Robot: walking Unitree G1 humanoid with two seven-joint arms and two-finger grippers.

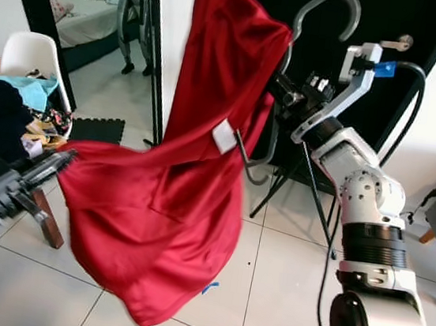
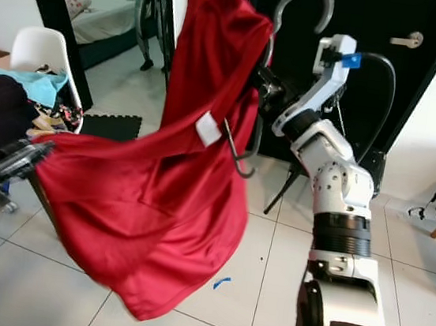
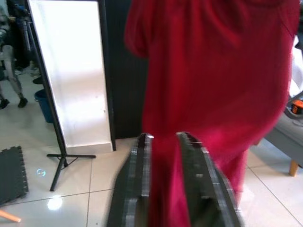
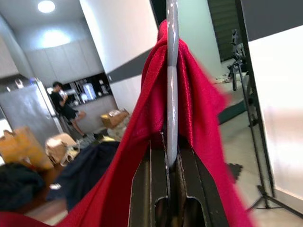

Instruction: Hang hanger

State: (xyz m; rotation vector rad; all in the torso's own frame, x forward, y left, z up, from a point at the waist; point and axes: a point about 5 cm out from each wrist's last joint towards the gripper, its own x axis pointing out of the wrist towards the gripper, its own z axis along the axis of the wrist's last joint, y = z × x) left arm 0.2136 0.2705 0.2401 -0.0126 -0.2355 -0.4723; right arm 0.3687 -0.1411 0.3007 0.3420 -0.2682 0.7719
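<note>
In front of the dark door, the largest item in my field is the long red satin garment [image 1: 177,174], draped over a grey plastic hanger [image 1: 326,5] and spreading down toward the pale tiled floor [image 1: 267,280]. The garment sits unevenly: most of its bulk hangs on my left side, so the load is off-centre.

Right gripper [image 4: 171,163]: raised at head height, fingers clamped on the hanger's stem just below the hook, as the right wrist view confirms. The hook stands clear in the air, not yet on any rail. I cannot make out a rail from here.

Left gripper [image 3: 165,156]: low on my left, fingers nearly together with a fold of the red cloth pinched between them.

Failure modes, as I judge them:
1. If the left gripper holds the cloth while the right arm lifts, the pull could drag the garment off the hanger's shoulder.
2. The uneven weight could rotate the hanger in the right grip, tilting the hook away from its target.
3. The black tripod stand [image 1: 296,176] sits just behind the garment; the trailing hem could snag on it.
</note>
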